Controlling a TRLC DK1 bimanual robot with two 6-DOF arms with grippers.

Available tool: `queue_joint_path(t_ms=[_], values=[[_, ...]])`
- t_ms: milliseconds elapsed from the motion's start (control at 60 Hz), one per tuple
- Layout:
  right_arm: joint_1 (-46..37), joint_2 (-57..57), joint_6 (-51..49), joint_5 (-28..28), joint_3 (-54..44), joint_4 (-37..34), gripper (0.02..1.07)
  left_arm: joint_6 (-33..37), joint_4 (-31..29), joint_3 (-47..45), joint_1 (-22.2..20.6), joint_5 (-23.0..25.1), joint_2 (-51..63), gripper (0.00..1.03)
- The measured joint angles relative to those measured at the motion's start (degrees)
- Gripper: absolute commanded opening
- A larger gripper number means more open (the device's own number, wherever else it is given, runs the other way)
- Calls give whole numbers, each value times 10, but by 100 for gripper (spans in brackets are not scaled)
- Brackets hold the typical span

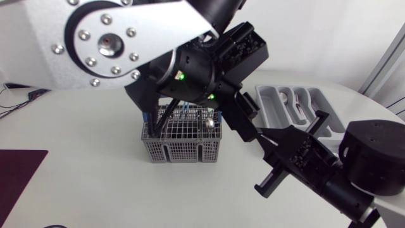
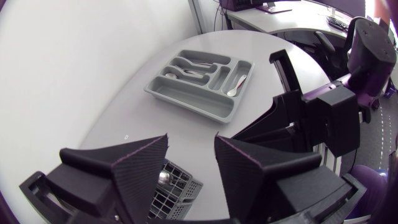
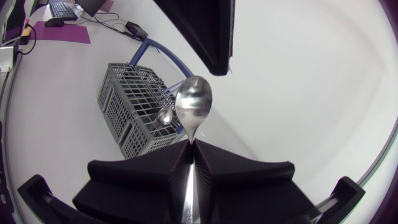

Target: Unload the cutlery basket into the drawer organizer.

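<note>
Two grippers near a grey cutlery basket [image 1: 181,142] at frame centre. Right gripper [image 3: 191,144], lower right, pinches a spoon [image 3: 194,106] by its handle, bowl forward, likely bound for the drawer organizer [image 1: 297,104] upper right. Left gripper [image 2: 189,155] hangs open to the right of the basket, empty.

Dark maroon mat [image 1: 19,183], lying flat

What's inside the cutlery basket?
One spoon, bowl up, shows in the cutlery basket; the left arm covers its far side, so other pieces can't be ruled out.
</note>
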Motion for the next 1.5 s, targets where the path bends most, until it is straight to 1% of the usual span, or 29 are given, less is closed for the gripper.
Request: queue_joint_path(t_ms=[117,183,233,317,450,650,783,933,1033,1133,1250,1350,1500], values=[[-21,-12,0,-27,-5,-22,14,0,0,0,12,0,-7,69],[-36,-20,0,-45,-8,-37,14,0,0,0,25,0,-13,73],[-50,-27,0,-62,-11,-45,14,0,0,0,34,0,-18,73],[-86,-39,-5,-108,-16,-65,14,3,0,0,53,0,-23,75],[-175,-46,-24,-200,-17,-90,14,36,0,0,82,2,-24,75],[-298,-30,-80,-312,-17,-109,14,91,-18,0,109,28,-23,75],[-362,2,-133,-372,-17,-121,14,98,-20,-14,115,49,-17,75],[-446,42,-207,-444,-16,-146,14,97,-19,-41,133,90,3,75],[-497,65,-263,-476,-8,-166,14,92,-7,-69,145,99,5,75],[-541,90,-323,-494,5,-184,13,82,23,-96,151,107,5,75],[-590,139,-398,-507,35,-201,13,66,52,-119,163,123,5,75],[-626,183,-459,-515,62,-204,9,55,75,-126,175,134,5,75],[-672,259,-543,-523,107,-205,8,40,104,-136,188,148,5,75]])
